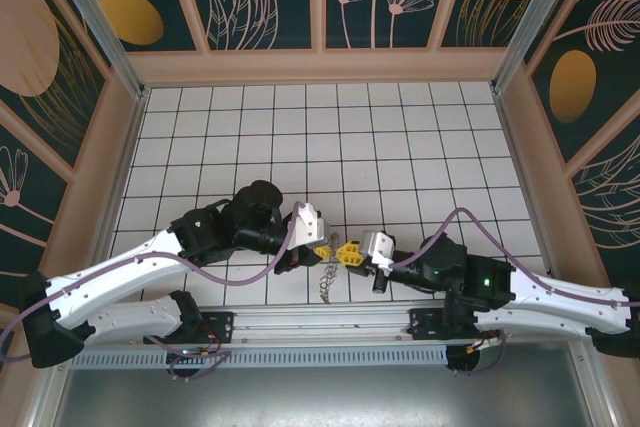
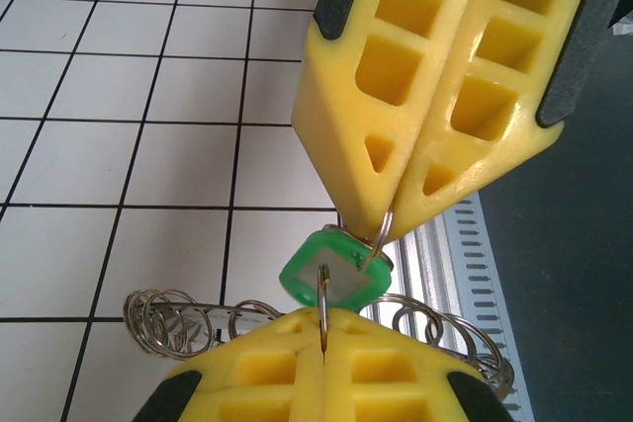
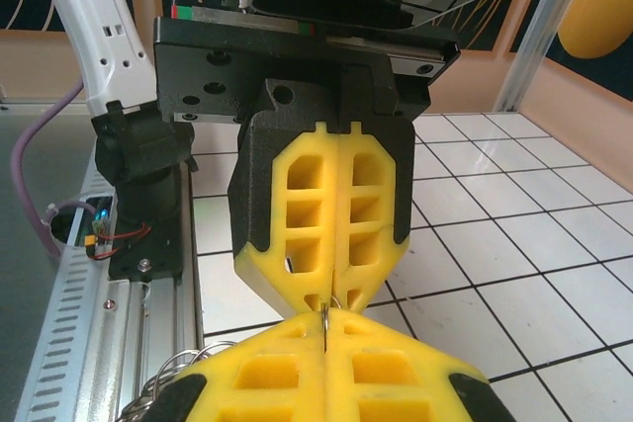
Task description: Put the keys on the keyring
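Note:
The green key [image 2: 341, 269], with a silvery middle, hangs between two yellow shut grippers that meet tip to tip high above the table's near edge. My left gripper [image 2: 323, 315] is shut on a thin metal ring standing edge-on in front of the key. The right gripper [image 2: 388, 224] comes from the right and pinches a small ring at the key's upper corner. The keyring [image 2: 163, 318], a chain of linked metal rings, runs behind my left fingers and dangles in the top view as the keyring [image 1: 325, 285] below the left gripper [image 1: 324, 248] and right gripper [image 1: 349, 252].
A slotted aluminium rail [image 1: 320, 325] runs along the near edge right under the grippers. White tiled floor [image 1: 330, 137] stretches back to patterned walls on three sides. Purple cables [image 1: 230, 277] loop beside both arms.

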